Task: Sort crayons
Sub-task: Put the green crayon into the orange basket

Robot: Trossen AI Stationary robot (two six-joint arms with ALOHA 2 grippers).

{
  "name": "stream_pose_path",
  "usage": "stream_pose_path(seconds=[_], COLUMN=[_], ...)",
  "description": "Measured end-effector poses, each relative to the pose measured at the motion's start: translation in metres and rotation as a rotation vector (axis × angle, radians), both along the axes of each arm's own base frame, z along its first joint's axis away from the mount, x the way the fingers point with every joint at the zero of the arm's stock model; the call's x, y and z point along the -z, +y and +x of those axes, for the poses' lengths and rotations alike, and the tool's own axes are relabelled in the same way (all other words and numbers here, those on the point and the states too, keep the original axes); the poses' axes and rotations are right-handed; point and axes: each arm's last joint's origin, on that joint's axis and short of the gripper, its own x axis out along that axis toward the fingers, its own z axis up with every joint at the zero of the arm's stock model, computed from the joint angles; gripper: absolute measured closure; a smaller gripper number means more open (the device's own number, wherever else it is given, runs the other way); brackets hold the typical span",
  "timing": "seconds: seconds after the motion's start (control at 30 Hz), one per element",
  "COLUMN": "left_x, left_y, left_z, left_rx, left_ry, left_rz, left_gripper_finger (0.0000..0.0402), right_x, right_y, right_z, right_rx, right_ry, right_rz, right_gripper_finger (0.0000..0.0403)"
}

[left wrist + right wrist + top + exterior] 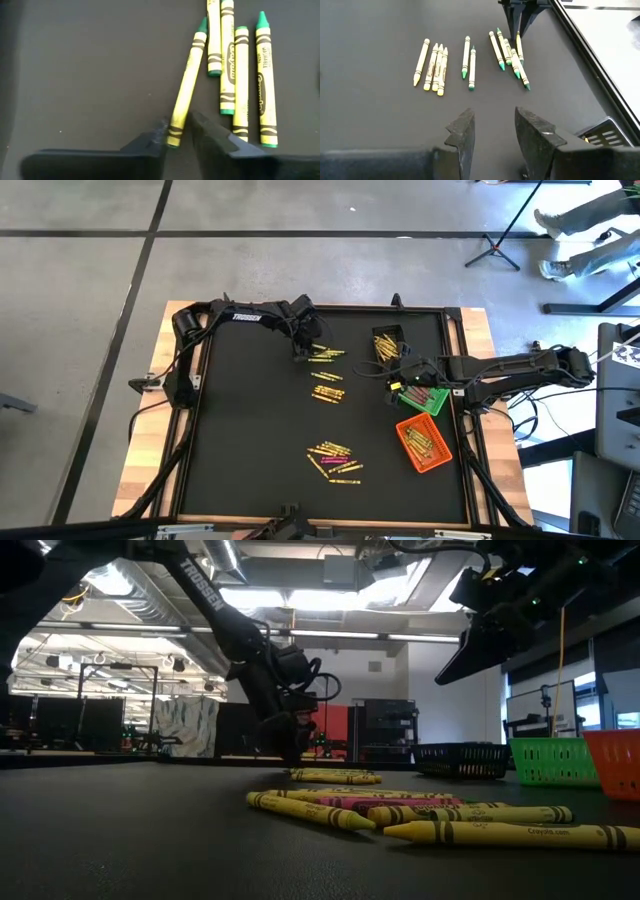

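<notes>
A grey concrete floor point(90, 290) crossed by dark seams surrounds the black-topped, wood-edged table point(250, 470); beyond it, long bright ceiling lights point(300, 600), exposed ducting and a red panel point(335, 730)

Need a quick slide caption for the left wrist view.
Left claw closing around the end of a green-tipped crayon beside four more crayons on the black mat.

- Crayons point(328, 392): thin yellow-wrapped sticks lying flat in loose clusters on the black bench.
- A few pink ones lie among the nearest cluster point(334, 461).
</notes>
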Motion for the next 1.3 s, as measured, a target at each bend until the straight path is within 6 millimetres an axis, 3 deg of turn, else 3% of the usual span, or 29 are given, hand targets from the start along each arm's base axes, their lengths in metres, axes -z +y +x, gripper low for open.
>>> stream_pose_path(seconds=[0.17, 0.4, 0.63, 0.87, 1.13, 1.3], left_x=[0.000, -0.004, -0.042, -0.072, -0.077, -0.062], left_y=[-0.002, -0.008, -0.033, -0.097, -0.166, -0.194], left_z=[0.000, -0.001, -0.004, 0.018, 0.049, 0.053], left_rx=[-0.006, -0.042, -0.050, 0.086, 0.220, 0.245], left_ry=[0.020, 0.039, 0.042, -0.046, -0.217, -0.414], left_rz=[-0.004, -0.034, -0.044, -0.048, -0.023, 0.003], left_gripper_finger=[0.0393, 0.0398, 0.0399, 0.0400, 0.0401, 0.0401], right_x=[0.000, 0.000, 0.000, 0.000, 0.000, -0.005], right_y=[0.000, 0.000, 0.000, 0.000, 0.000, 0.000], right_z=[0.000, 0.000, 0.000, 0.000, 0.000, 0.004], right_rx=[-0.001, 0.000, 0.000, -0.001, -0.001, 0.006], right_ry=[0.000, 0.000, -0.001, -0.001, -0.002, -0.066], right_rz=[0.000, 0.000, 0.000, 0.001, 0.001, -0.007], right_gripper_finger=[0.0267, 0.0267, 0.0267, 0.0267, 0.0267, 0.0267])
